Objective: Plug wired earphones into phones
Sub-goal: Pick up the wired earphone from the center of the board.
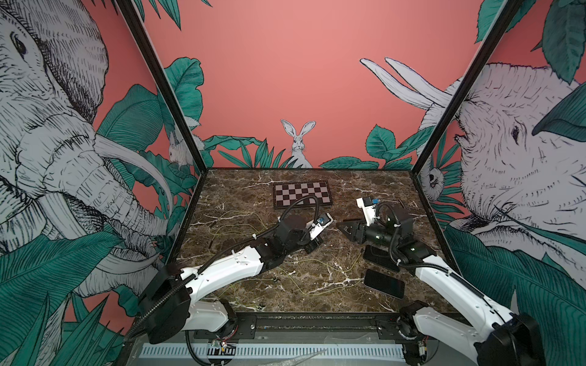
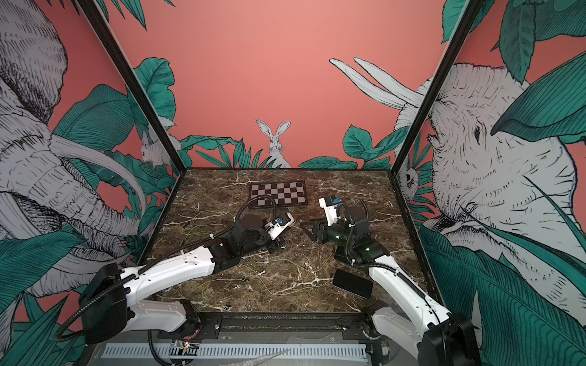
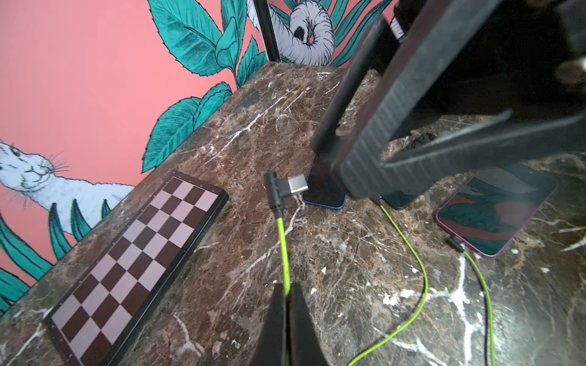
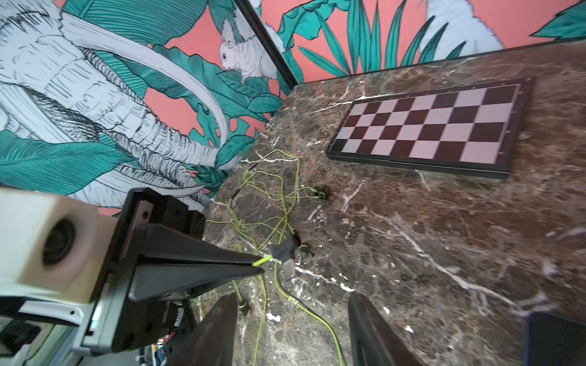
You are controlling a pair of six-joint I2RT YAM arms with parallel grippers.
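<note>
The earphone cord (image 3: 283,247), thin and yellow-green, is pinched in the left gripper (image 3: 287,289) near the middle of the table, its jaws clamped tight on it a little behind the plug (image 3: 279,190). The plug is a dark right-angle piece. Its bare metal tip points at the end of the blue-edged phone (image 3: 322,195), still up in the air and clear of it. Over that phone hangs the right gripper (image 4: 293,298). Its jaws are apart, with only table and trailing cord between them in its own wrist view. I can't tell whether its fingers (image 3: 374,152) rest on the phone. To the near right lie two more phones. The middle phone (image 3: 396,199) is mostly hidden behind those fingers, with a cord running to its end. The maroon-edged phone (image 3: 494,212) is nearest of all, flat and screen up, with a dark plug at its end. In both top views this last one lies clear at the near right (image 1: 383,283) (image 2: 352,283), beside the right arm. The loose cords (image 4: 272,190) sprawl in a tangle over the left half of the marble table (image 1: 241,190). A checkerboard (image 1: 301,195) lies flat at the far middle, well apart from the phones.
</note>
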